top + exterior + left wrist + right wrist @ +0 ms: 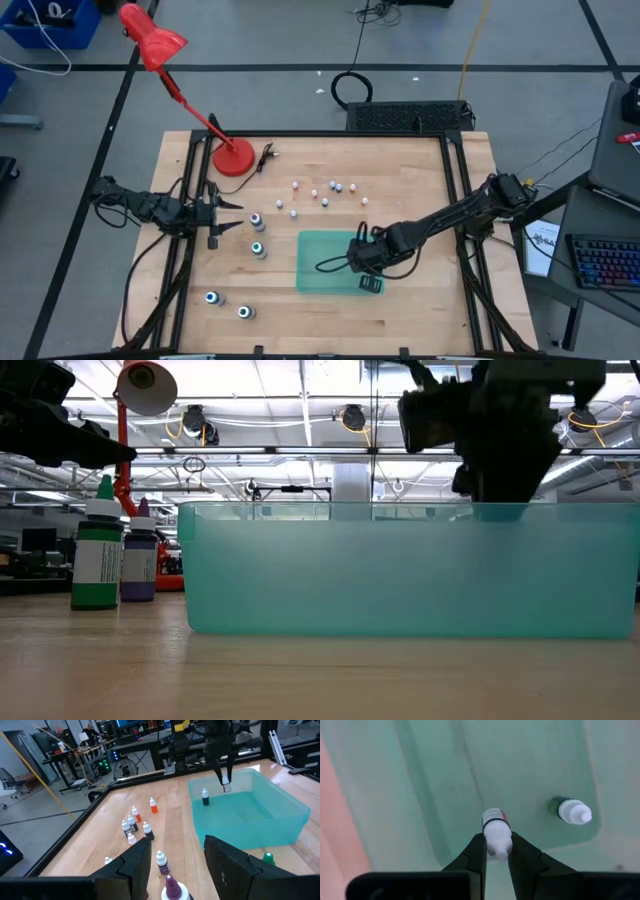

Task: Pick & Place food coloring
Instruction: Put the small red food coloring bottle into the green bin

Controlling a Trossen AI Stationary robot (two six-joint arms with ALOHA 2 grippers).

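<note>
Food coloring bottles lie in several groups on the wooden table [420, 310]: a scatter of tiny whitish ones [325, 192] sits toward the far middle of the tabletop, and four slightly larger bottles [258, 249] stand near the left side, two close to the left gripper and two nearer the front edge. A teal bin [325, 262] rests in the middle of the table. The right gripper [496, 857] hangs over the bin's interior, its fingers pressed against the sides of one small white-capped bottle [496, 832] whose tip points back toward the wrist. A second small bottle [570, 810] with a dark body and white cap already stands inside the bin, apart from the held one. The left gripper [228, 214] waits at the left edge of the table beside the base of a red desk lamp [233, 158], its fingers partly spread and holding nothing; a purple-tipped bottle [171, 887] stands just ahead between them in the left wrist view.
</note>
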